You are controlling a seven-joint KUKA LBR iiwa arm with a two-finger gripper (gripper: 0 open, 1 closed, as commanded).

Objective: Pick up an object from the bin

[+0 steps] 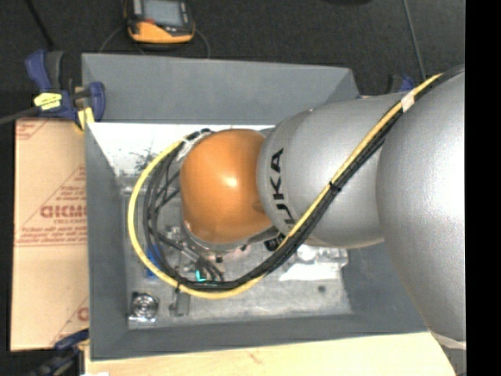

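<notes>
gripper [196, 266] low in grey metal bin [106, 233], likely to pick; state: cannot tell | shiny round metal piece [142, 306] in bin's lower-left corner

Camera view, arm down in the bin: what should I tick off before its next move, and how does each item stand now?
1. Orange wrist cover inside the bin walls: ok.
2. What lies under the cover: cannot tell, hidden.
3. Yellow cable off the bin's left wall: ok, seems apart.
4. Shiny round metal piece, lower-left corner of the floor, apart from the arm: ok.
5. Pale thing beneath the arm, touched or not: cannot tell.
</notes>
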